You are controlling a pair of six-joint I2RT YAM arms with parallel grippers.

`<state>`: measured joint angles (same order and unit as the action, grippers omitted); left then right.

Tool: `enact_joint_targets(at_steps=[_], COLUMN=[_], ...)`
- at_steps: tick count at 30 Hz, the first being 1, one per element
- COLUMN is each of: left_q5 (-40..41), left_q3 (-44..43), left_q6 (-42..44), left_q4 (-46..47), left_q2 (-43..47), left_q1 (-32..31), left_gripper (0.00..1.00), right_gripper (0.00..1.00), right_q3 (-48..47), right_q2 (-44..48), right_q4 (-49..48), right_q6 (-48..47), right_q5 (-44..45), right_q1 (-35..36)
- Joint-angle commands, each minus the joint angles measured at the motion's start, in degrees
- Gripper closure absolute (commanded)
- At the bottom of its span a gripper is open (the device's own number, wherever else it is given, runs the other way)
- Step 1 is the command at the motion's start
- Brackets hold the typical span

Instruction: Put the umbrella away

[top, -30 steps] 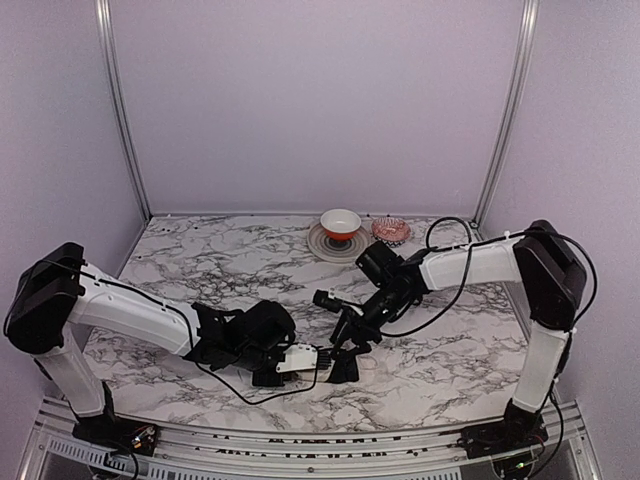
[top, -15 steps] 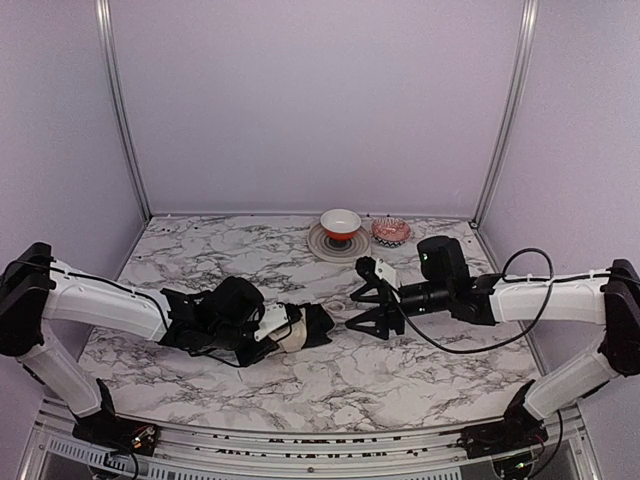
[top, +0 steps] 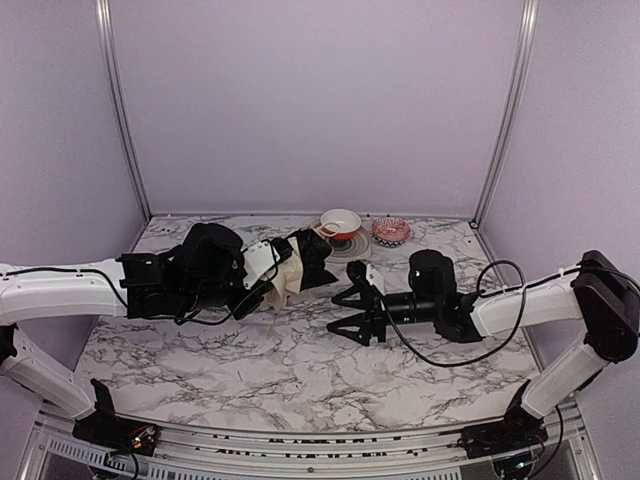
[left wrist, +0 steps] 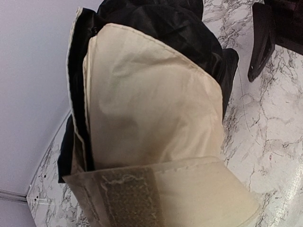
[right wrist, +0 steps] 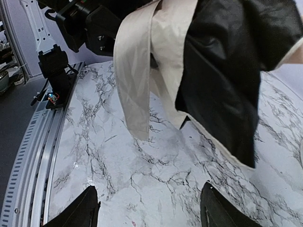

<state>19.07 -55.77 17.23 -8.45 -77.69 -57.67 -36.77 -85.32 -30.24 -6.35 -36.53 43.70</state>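
The umbrella (top: 292, 272) is a loose bundle of cream and black fabric, held up above the table's middle, just left of the bowl. My left gripper (top: 266, 264) is shut on it. In the left wrist view the cream fabric and its velcro strap (left wrist: 128, 194) fill the frame and hide my fingers. My right gripper (top: 348, 308) is open and empty, well above the table, just right of the umbrella and pointing at it. In the right wrist view the umbrella (right wrist: 208, 71) hangs above the open right gripper (right wrist: 151, 213). The handle and shaft are hidden.
A red-and-white bowl (top: 340, 223) sits on a grey plate (top: 326, 246) at the back centre, close behind the umbrella. A small pink dish (top: 390, 231) lies right of it. The marble table (top: 300, 360) is bounded by lilac walls behind and at both sides.
My left arm has lifted the umbrella off the table and carried it up and back toward the bowl. My right gripper has risen and stays open beside it.
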Motion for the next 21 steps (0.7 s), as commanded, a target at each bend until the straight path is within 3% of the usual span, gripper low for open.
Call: enact_joint_targets(at_steps=[1, 8, 13, 21], left_q5=[4.95, 5.98, 5.54, 3.70], left_q3=[-4.64, -9.47, -11.79, -13.32], left_q6=[1.07, 2.83, 4.11, 6.65], left_q4=[-1.72, -2.51, -2.93, -3.42], left_q2=[1.14, 2.69, 2.30, 2.46], left_q1=[-0.42, -0.80, -1.25, -1.37], left_gripper=[1.00, 1.00, 1.00, 1.00], right_gripper=[0.30, 0.30, 0.30, 0.29], right_q3=[-3.64, -5.79, -7.37, -10.50], right_q2=[-3.82, -11.12, -14.29, -16.13], right_q4=[-7.24, -16.63, -21.65, -18.83], right_q6=[2.29, 7.51, 7.92, 3.27], right_q5=[-0.81, -0.37, 5.08, 3.32], right_q1=[2.47, 4.02, 7.27, 7.27])
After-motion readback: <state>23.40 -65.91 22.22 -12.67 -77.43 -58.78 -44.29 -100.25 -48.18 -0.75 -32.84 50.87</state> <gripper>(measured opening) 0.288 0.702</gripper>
